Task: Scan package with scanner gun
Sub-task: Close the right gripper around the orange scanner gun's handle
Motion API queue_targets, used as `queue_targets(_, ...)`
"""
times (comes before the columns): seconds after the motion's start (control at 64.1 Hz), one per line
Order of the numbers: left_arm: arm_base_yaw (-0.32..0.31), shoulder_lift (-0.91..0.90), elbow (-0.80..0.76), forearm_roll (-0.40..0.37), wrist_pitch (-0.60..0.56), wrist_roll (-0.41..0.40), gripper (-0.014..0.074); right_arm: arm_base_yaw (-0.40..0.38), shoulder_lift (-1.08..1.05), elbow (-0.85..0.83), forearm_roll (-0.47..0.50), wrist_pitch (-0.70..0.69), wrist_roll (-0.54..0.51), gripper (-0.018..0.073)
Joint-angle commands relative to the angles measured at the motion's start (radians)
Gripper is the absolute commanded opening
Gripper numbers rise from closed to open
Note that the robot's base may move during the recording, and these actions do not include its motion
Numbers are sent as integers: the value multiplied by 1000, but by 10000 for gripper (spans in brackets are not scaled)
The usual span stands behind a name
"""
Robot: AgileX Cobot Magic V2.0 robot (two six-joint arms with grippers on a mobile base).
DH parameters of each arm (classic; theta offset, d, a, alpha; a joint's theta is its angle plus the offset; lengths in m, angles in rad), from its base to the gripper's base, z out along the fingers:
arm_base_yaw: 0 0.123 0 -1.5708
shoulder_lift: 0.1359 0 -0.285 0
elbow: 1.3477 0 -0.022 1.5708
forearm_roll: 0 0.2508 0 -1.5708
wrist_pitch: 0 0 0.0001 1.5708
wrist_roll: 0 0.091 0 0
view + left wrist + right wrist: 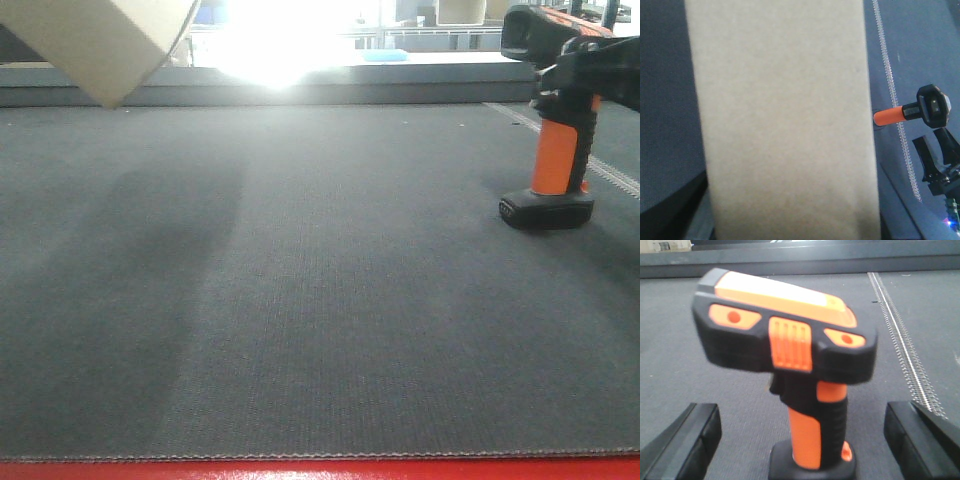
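Tan cardboard, the package [100, 40] hangs tilted above the table [300, 300], well to the left of the scanner gun [556, 155] and higher than its head. It fills the left wrist view and is held in the left tool. We see the scanner gun upright on its foot. The right tool [801, 437] sits level behind it, fingers [685, 440] spread wide either side of the stem, touching nothing.

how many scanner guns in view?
1. The scanner gun stands upright on the mat, right side, between the right gripper's open jaws. The package fills much of the left wrist view, so more could be hidden.
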Motion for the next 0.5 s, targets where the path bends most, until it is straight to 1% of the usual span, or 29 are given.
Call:
queue_targets(0.0,-4,-9,-6,-34,-18,5,-111,2,39,-33,0,-29,1,569)
queue_targets(0.187,-4,-9,-6,-34,-29,5,-111,2,102,-74,10,-46,1,569)
queue_targets(0.312,-4,-9,-6,-34,-33,5,-111,2,133,-100,58,-50,1,569)
queue_targets(0.484,-4,-9,-6,-34,-35,5,-111,2,163,-139,59,-50,1,569)
